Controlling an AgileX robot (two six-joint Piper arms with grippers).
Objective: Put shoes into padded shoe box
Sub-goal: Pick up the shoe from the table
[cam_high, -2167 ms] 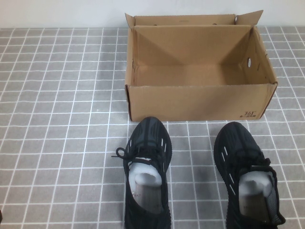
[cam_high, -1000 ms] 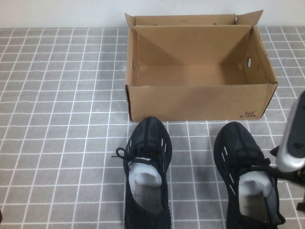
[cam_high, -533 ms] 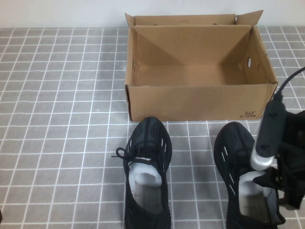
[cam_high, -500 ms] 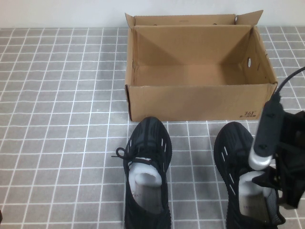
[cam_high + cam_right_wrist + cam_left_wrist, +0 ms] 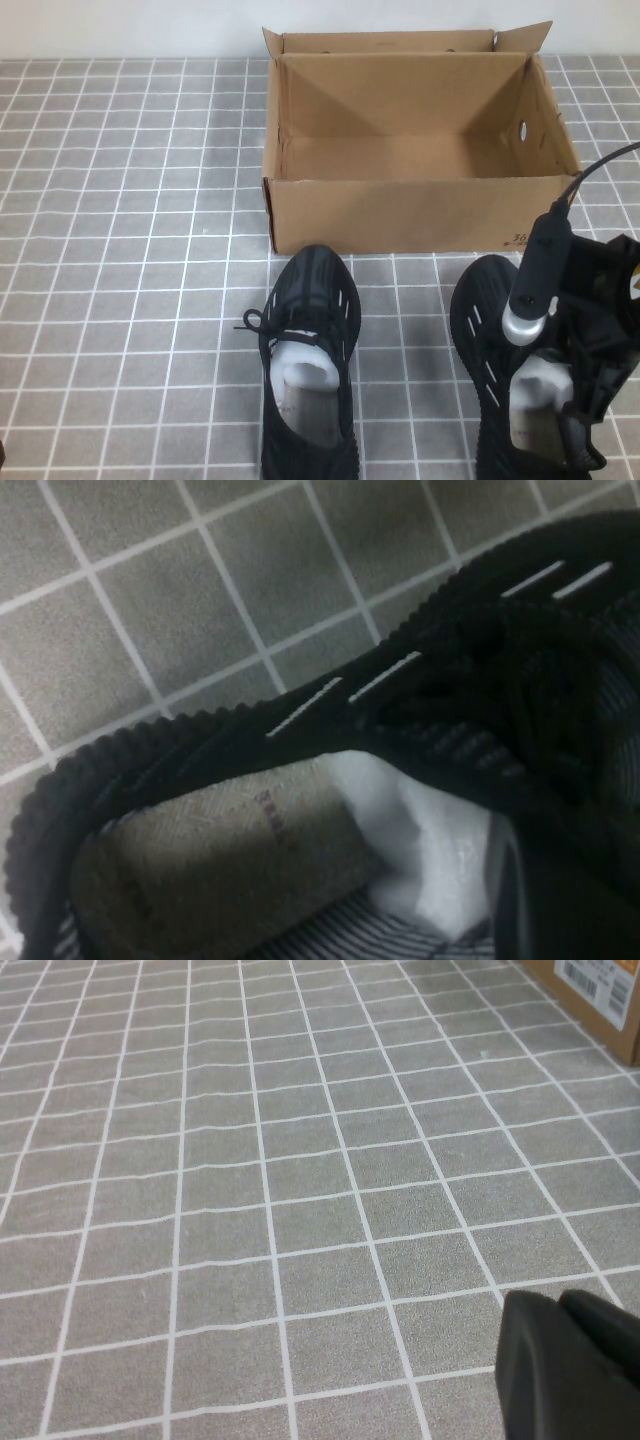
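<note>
The brown cardboard shoe box (image 5: 410, 215) stands open at the back middle, with nothing inside. Two black knit sneakers stand in front of it with toes toward it: the left shoe (image 5: 315, 280) and the right shoe (image 5: 482, 315), both with white stuffing. My right gripper (image 5: 585, 420) is nearly closed and down over the right shoe's opening. In the right wrist view one dark finger (image 5: 570, 900) sits inside the shoe (image 5: 470, 670) against the white stuffing (image 5: 420, 830). My left gripper (image 5: 570, 1370) is out of the high view, low over bare tiles, with its fingertips together.
A grey tiled cloth (image 5: 130, 250) covers the table. The box's near left corner with a label (image 5: 600, 990) shows far off in the left wrist view. A black cable (image 5: 600, 165) arcs from the right arm past the box's right end.
My right arm came in from the right edge and dropped onto the right shoe, now sitting lower and further left over its opening. The shoes and the box have not moved.
</note>
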